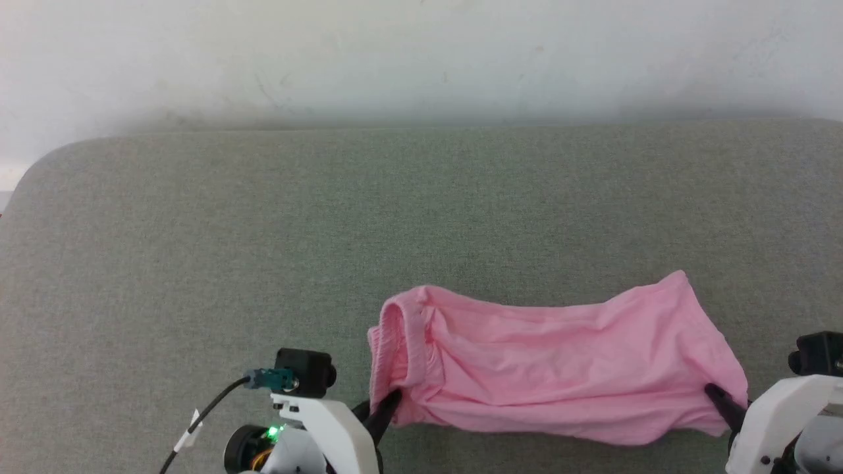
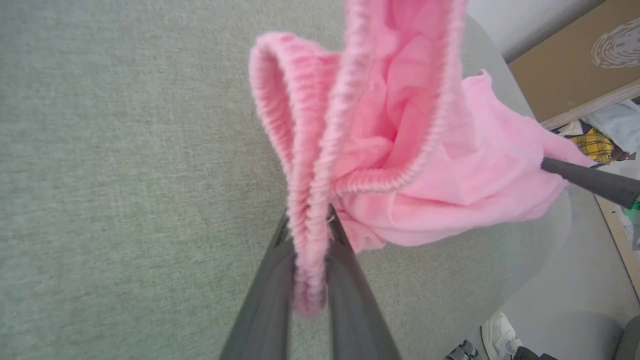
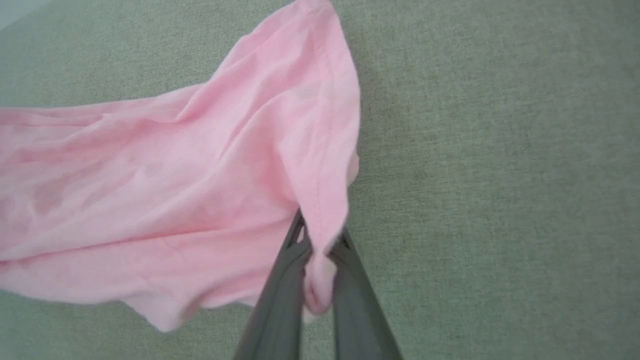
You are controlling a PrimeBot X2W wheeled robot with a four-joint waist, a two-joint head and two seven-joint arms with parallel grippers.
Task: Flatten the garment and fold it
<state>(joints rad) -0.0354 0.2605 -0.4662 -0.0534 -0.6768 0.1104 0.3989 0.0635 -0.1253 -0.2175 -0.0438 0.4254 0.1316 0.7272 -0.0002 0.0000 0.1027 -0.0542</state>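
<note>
The garment, light-pink shorts, is stretched sideways near the front edge of the grey-green fabric surface. My left gripper is shut on its gathered elastic waistband at the left end. At the right end, my right gripper is shut on the leg hem. In the left wrist view the waistband bunches between my left gripper's two fingers, and the other arm's dark finger pinches the far end. In the right wrist view the hem runs down between my right gripper's fingers.
A pale wall rises behind the surface, whose far left corner is rounded. In the left wrist view, beyond the surface's edge, lie a brown cardboard box, some clutter and a white shoe on the floor.
</note>
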